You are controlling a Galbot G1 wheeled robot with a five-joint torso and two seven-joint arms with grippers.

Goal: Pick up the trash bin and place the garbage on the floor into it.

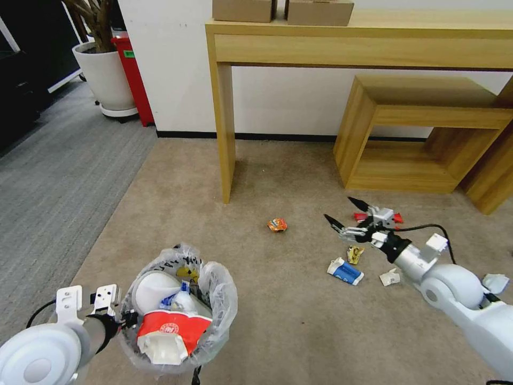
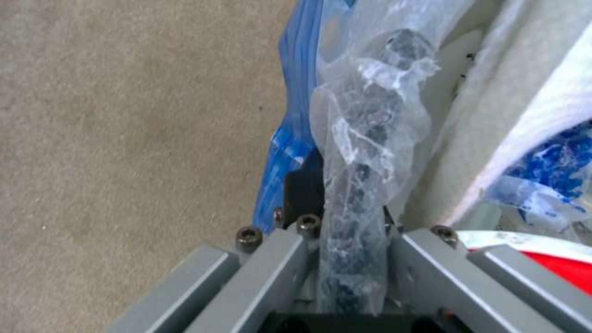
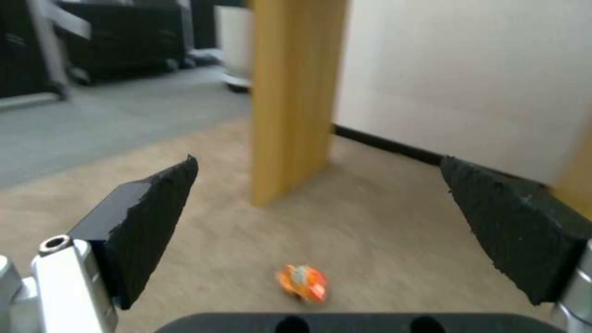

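Note:
The trash bin (image 1: 222,291), lined with a crinkly plastic bag, hangs low at the left, holding a red-and-white carton, white pieces and other litter. My left gripper (image 1: 126,320) is shut on its bag-wrapped rim (image 2: 364,138). My right gripper (image 1: 338,208) is open above the beige floor (image 1: 288,321), empty, pointing toward an orange packet (image 1: 277,224) (image 3: 302,283). Beneath and beside the right arm lies more garbage: a blue-white carton (image 1: 345,271), a yellow wrapper (image 1: 355,253), red wrappers (image 1: 360,216) and crumpled white paper (image 1: 390,277).
A wooden table leg (image 1: 227,133) stands just beyond the orange packet, with a low wooden bench (image 1: 422,133) to its right against the wall. Grey striped carpet (image 1: 53,176), a white plant pot (image 1: 107,80) and a red bin (image 1: 133,75) lie to the left.

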